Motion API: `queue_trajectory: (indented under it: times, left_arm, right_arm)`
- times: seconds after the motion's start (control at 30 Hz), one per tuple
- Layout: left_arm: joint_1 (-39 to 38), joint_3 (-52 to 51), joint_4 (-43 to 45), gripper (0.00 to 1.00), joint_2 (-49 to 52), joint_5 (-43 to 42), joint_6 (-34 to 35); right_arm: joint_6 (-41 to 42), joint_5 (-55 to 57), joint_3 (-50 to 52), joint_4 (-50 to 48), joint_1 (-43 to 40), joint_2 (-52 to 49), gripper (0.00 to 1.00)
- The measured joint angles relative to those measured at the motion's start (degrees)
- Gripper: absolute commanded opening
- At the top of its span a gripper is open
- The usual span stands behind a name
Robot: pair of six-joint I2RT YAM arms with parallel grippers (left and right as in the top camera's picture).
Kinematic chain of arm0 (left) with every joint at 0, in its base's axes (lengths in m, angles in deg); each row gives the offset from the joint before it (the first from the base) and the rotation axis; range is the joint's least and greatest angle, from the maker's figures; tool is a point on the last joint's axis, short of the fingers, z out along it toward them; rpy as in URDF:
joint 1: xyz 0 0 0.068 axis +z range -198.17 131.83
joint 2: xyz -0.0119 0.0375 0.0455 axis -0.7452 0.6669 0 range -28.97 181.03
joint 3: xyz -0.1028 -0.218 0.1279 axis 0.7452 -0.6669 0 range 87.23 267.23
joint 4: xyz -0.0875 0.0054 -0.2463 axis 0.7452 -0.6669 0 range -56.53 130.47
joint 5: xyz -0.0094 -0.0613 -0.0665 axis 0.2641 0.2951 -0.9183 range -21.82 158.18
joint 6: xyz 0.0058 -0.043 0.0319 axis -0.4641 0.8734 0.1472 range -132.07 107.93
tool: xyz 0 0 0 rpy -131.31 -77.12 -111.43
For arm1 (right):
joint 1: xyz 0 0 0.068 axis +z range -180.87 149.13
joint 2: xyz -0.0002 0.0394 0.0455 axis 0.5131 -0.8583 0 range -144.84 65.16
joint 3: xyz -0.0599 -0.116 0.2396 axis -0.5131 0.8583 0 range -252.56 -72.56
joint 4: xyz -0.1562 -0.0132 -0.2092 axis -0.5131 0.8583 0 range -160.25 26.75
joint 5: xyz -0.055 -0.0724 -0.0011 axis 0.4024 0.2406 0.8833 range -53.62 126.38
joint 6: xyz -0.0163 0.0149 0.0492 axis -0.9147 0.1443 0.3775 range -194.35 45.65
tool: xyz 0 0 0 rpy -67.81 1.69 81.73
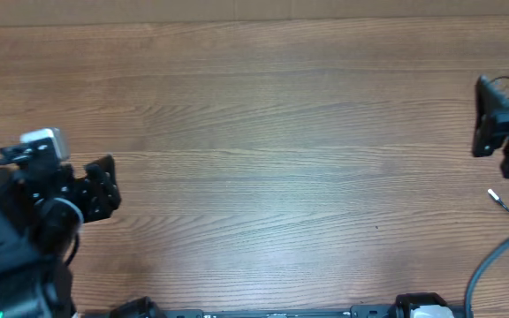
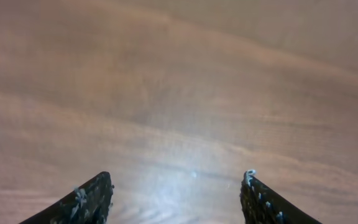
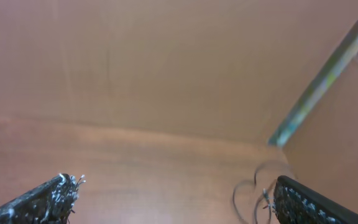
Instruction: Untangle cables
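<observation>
Soft, even light fills the overhead view. The brown wood-grain worktop [image 1: 263,132] is sharp there, with only faint shadows. In the left wrist view the wood is blurred, and a pale bluish-white glare patch sits low between the tips of the dark left tool [image 2: 176,186]. The right wrist view is pinkish and out of focus: the thin black looping cable [image 3: 234,199] and the grey-green slanted bar [image 3: 322,79] smear.

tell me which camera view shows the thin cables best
Overhead: the cables lie as thin black strands with a white plug end at the frame's right edge. Right wrist catches only a blurred loop at its bottom edge; left wrist shows none.
</observation>
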Motion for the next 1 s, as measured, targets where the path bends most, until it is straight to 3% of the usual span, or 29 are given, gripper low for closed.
queue_trajectory:
  times: [0.07, 0.17, 0.3, 0.67, 1.0]
  left_arm:
    - [-1.2, -2.8, 1.3, 0.76, 0.1, 0.6, 1.2]
    - [-2.8, -4.2, 2.5, 1.00, 0.2, 0.5, 2.1]
    - [-3.3, -4.2, 4.6, 1.00, 0.2, -1.2, 5.2]
    - [-3.3, -4.2, 5.2, 1.00, 1.0, -7.5, 27.1]
    - [-3.3, -4.2, 3.6, 1.00, 1.2, -5.9, 30.6]
  right_arm:
    - [0.0, 0.4, 3.1, 0.1, 0.0, 0.1, 1.00]
    - [0.0, 0.7, 6.6, 0.6, 0.0, -0.6, 1.00]
    - [-0.2, 1.0, 8.2, 3.7, 0.0, -2.9, 1.00]
    - [-0.1, 1.3, 8.3, 6.0, 0.0, -11.0, 1.00]
    - [-0.1, 1.4, 8.3, 6.0, 0.0, -19.6, 1.00]
